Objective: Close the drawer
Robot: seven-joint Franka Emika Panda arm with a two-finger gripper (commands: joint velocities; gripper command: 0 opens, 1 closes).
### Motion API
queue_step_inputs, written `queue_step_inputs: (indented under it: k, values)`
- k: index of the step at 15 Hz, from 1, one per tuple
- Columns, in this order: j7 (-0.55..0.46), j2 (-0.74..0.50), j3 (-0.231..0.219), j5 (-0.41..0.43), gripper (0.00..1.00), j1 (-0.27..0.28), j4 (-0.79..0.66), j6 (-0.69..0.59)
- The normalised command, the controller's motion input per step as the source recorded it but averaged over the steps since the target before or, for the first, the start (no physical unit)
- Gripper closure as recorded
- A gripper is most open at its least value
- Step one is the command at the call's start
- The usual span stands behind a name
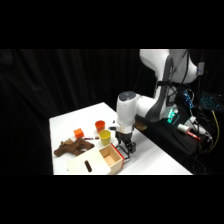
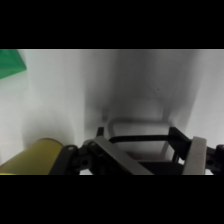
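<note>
Just beside the white arm's black two-finger gripper (image 1: 128,151), fingers spread apart, stands the open light-wood, red-fronted drawer (image 1: 112,156); behind, a yellow cup (image 1: 105,136).

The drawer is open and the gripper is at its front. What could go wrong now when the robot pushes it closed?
The gripper sits at the handle end of the open drawer; an off-centre push might skew the drawer and jam it. The yellow cup stands close beside the gripper and could be knocked. The cabinet seems light, so it might slide instead.
</note>
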Motion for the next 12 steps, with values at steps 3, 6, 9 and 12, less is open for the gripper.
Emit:
queue_step_inputs:
  k: [3, 6, 9, 12]
  values:
    - [0.15, 0.0, -0.21, -0.2, 0.0, 0.166, 0.23, -0.05]
    - [0.06, 0.03, -0.083, -0.088, 0.0, 0.021, 0.27, -0.11]
    - [-0.03, 0.13, 0.046, 0.016, 0.0, -0.078, 0.34, -0.16]
    - [-0.16, 0.36, 0.145, 0.082, 0.0, -0.135, 0.66, -0.55]
